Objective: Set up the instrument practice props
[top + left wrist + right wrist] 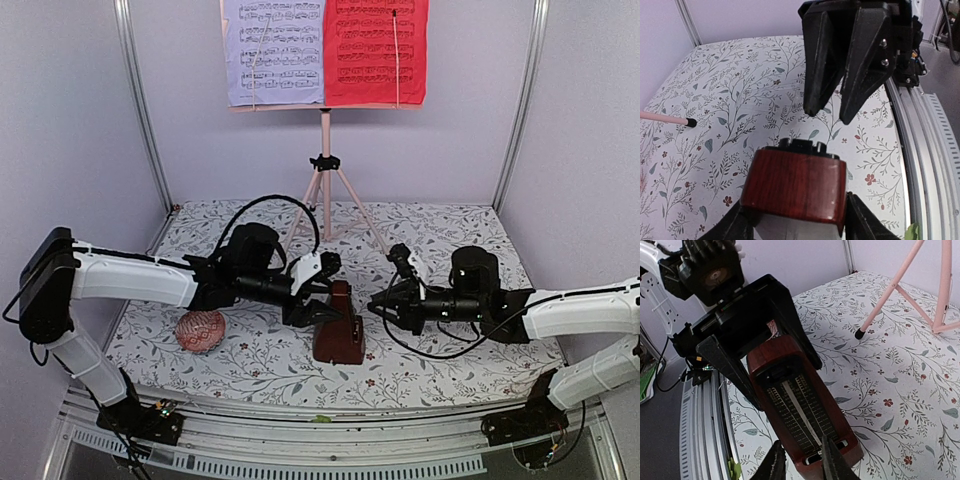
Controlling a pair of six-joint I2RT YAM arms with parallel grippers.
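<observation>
Top external view, left to right: at 9 o'clock we see a round red patterned ball [200, 331] on the floral tablecloth [450, 230]; the left gripper [322, 306] is clamped on the upper part of the small dark red-brown pyramid metronome [338, 330] standing at centre. At 12 o'clock rises the tall pink tripod music stand [325, 150], carrying a lavender sheet-music page [274, 50] and a red sheet-music page [375, 50]. At 3 o'clock the right gripper [827, 114] faces the metronome, jaws narrowly apart, pinching nothing.
</observation>
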